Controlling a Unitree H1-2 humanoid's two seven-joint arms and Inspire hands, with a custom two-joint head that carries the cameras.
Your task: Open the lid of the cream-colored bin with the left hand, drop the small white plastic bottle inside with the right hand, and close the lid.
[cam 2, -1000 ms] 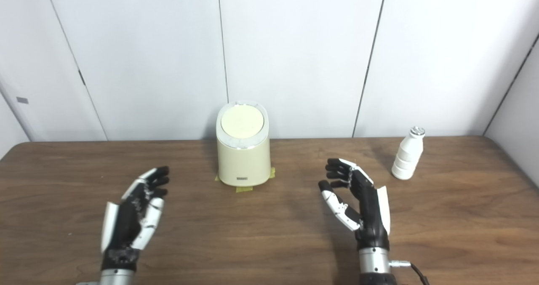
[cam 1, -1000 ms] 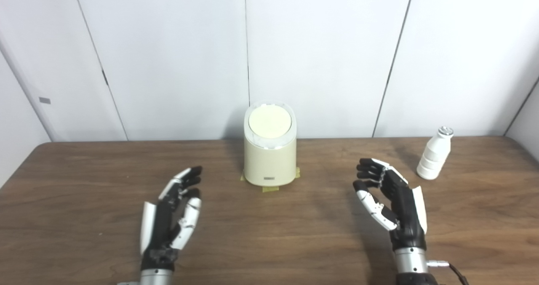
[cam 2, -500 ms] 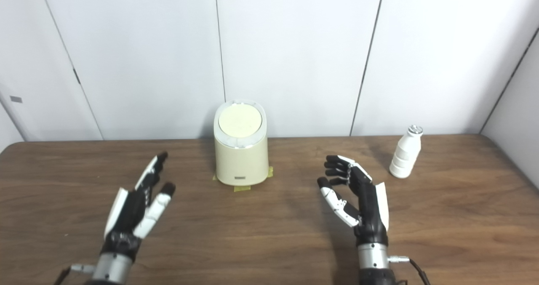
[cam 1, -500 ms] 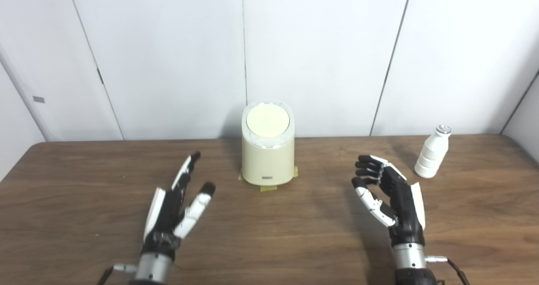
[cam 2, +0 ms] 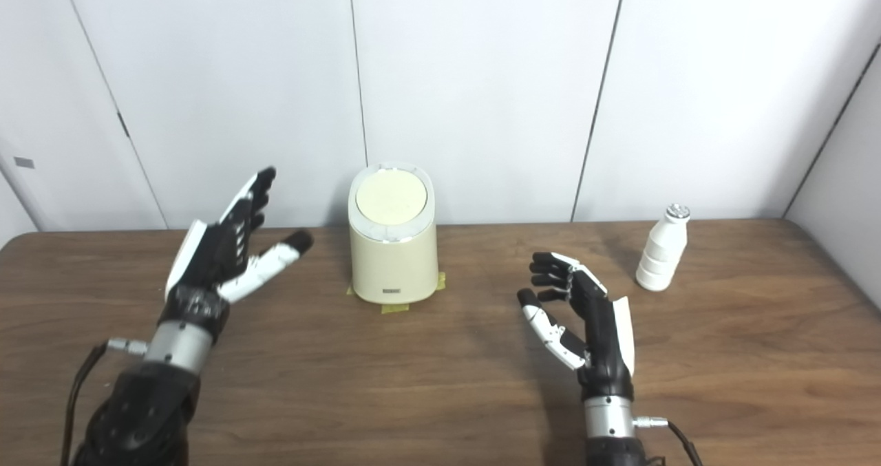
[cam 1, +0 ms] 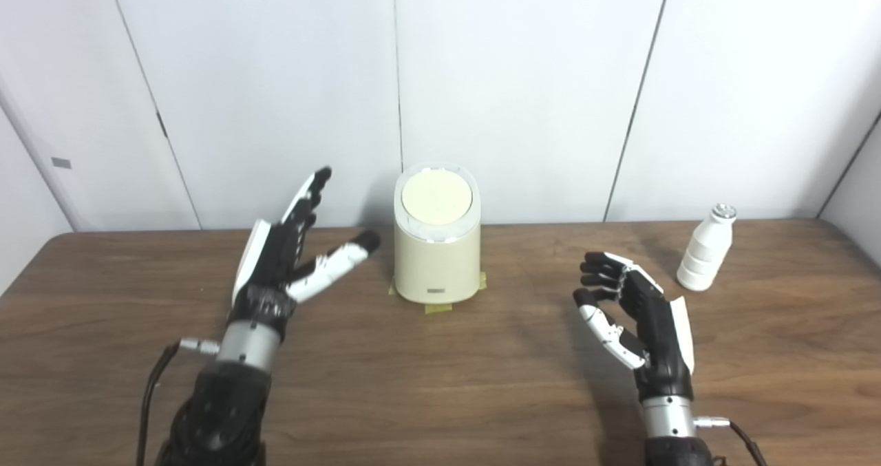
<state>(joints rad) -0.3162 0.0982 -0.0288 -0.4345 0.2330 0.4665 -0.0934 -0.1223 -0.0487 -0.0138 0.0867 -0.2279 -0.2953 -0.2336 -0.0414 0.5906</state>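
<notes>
The cream-colored bin (cam 1: 436,259) stands at the table's back middle on yellow tape, its round lid (cam 1: 437,197) shut. A small white plastic bottle (cam 1: 703,257) with a silver cap stands upright at the back right. My left hand (cam 1: 282,256) is raised left of the bin, open, fingers stretched up and thumb pointing toward the bin without touching it. My right hand (cam 1: 637,325) hovers over the table between bin and bottle, open with fingers curled, holding nothing.
The brown wooden table (cam 1: 440,383) ends at a white panelled wall (cam 1: 523,87) just behind the bin and bottle. A cable (cam 1: 148,397) runs from my left wrist.
My left hand has risen and moved forward toward the bin's left side, with its fingers spread wide. The right hand has stayed nearly still. The camera has shifted slightly.
</notes>
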